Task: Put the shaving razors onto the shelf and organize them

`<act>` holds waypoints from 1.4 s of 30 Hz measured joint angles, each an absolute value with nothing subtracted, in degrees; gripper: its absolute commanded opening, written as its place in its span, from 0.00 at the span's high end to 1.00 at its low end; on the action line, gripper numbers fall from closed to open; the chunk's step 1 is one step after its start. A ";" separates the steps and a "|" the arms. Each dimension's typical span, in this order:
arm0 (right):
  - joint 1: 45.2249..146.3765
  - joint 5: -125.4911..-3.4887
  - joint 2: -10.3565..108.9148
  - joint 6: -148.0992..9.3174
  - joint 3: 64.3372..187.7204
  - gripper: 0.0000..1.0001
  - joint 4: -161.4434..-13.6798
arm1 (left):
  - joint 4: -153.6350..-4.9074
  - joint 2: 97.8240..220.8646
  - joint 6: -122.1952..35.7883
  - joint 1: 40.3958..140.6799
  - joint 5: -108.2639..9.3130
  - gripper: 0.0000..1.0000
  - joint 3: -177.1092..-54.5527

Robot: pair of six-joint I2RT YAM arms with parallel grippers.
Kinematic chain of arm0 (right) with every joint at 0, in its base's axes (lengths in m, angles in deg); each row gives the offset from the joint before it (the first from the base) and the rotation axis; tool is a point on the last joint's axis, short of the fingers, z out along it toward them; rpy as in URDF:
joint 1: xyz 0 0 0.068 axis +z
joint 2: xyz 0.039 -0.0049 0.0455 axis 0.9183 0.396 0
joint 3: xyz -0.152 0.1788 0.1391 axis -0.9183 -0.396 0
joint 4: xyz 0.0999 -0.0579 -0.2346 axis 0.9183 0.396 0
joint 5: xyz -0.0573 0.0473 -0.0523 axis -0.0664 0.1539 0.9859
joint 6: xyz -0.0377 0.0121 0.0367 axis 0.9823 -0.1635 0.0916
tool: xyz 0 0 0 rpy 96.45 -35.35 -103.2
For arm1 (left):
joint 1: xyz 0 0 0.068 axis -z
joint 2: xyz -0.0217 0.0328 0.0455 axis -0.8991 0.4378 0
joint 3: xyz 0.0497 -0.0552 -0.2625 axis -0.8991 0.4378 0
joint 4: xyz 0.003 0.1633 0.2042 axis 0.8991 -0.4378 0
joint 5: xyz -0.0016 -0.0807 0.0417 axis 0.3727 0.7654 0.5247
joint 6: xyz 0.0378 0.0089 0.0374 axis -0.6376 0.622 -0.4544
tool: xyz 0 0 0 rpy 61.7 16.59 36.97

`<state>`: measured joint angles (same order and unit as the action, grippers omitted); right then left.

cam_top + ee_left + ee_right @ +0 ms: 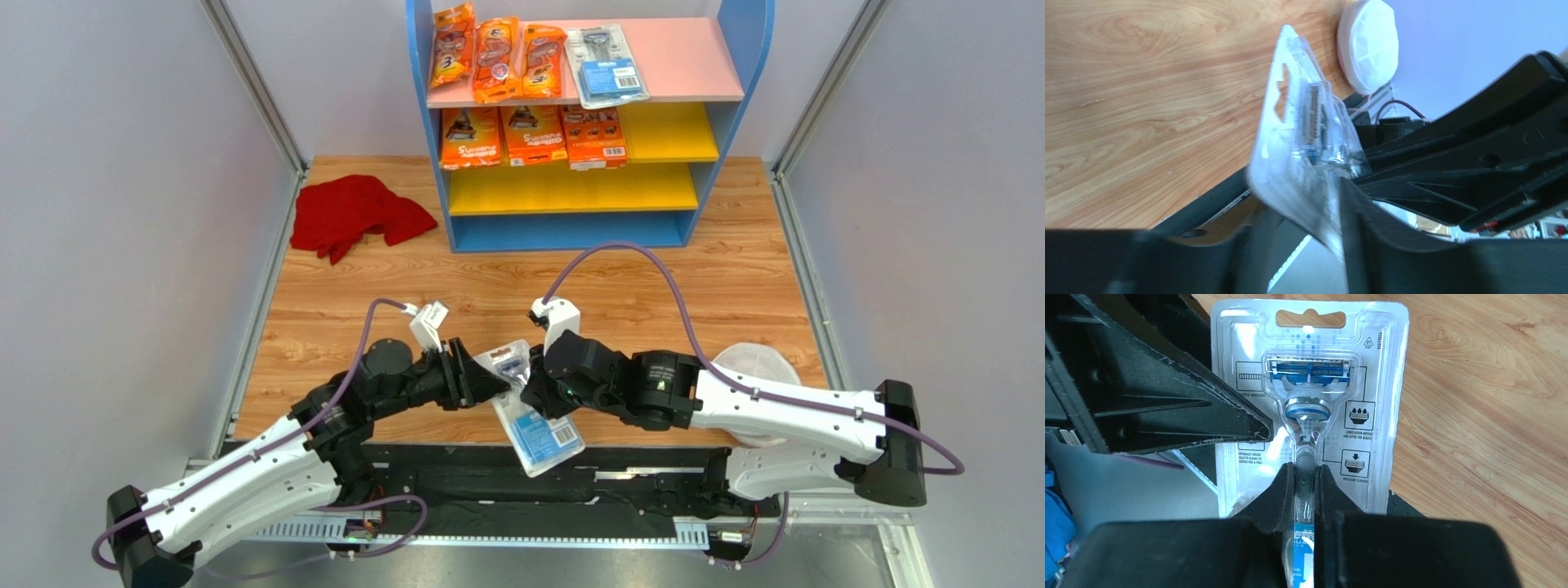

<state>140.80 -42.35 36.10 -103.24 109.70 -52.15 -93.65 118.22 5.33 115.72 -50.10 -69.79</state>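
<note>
The right gripper (1306, 478) pinches the middle of a blister card (1364, 367), its black fingers pressed together on the razor handle under the clear plastic. The left gripper (1346, 177) has its jaws on both sides of the same card; I cannot tell if they press it. The flat, glossy card is held over the near edge of the wooden table (736, 282), between the two arms. A round white ribbed dish (1370, 43) lies just beside the right arm. A crumpled red cloth (356, 214) lies at the far left. The shelf (564, 230) stands well apart at the far side. Orange packs (497, 59) and a second blister card (607, 67) lie on its pink board, and orange boxes (534, 135) on the upper yellow board.
</note>
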 measured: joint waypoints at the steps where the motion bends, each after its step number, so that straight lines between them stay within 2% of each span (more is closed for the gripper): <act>1: 140.89 -42.74 35.75 -103.20 109.70 1.00 -52.08 | -93.36 117.96 5.62 115.72 -49.94 0.73 -69.64; 2: 140.91 -43.13 35.55 -103.13 109.70 1.00 -52.19 | -92.73 117.63 5.84 115.76 -49.64 0.81 -69.62; 3: 140.93 -43.57 35.42 -103.04 109.66 1.00 -52.26 | -91.77 117.32 6.41 115.89 -49.57 0.94 -69.62; 4: 141.02 -43.77 35.27 -103.00 109.55 1.00 -52.63 | -91.20 117.08 7.02 115.87 -49.55 1.00 -69.62; 6: 141.24 -43.99 34.76 -102.63 109.27 0.97 -53.26 | -90.08 116.41 8.00 115.87 -49.38 1.00 -69.66; 8: 141.24 -44.14 34.22 -102.54 109.24 0.88 -53.17 | -89.60 116.25 8.39 115.92 -49.27 1.00 -69.66; 10: 141.24 -44.12 33.69 -102.39 109.22 0.66 -53.13 | -89.08 116.25 8.66 115.92 -49.20 1.00 -69.66; 13: 141.26 -44.23 32.69 -102.78 108.89 0.43 -53.15 | -89.43 116.25 7.96 115.98 -49.20 1.00 -69.64; 15: 141.39 -44.03 31.07 -103.22 108.52 0.35 -53.31 | -91.09 116.38 7.65 115.96 -49.73 1.00 -69.55; 21: 141.57 -40.82 22.04 -105.03 105.22 0.21 -54.44 | -93.39 117.00 6.82 115.89 -50.51 1.00 -69.53; 27: 141.57 -36.40 9.52 -108.31 99.37 0.13 -56.04 | -93.49 117.02 6.56 115.89 -50.80 1.00 -69.53; 31: 141.57 -34.72 2.33 -111.20 95.23 0.12 -56.50 | -90.33 117.41 7.13 115.87 -50.78 1.00 -69.33; 37: 141.57 -32.97 -5.41 -115.98 92.41 0.12 -54.49 | -75.64 118.64 11.10 114.84 -50.84 1.00 -66.25; 42: 141.57 -31.27 -11.25 -118.89 91.74 0.12 -52.80 | -56.91 119.03 17.90 111.87 -53.14 1.00 -57.40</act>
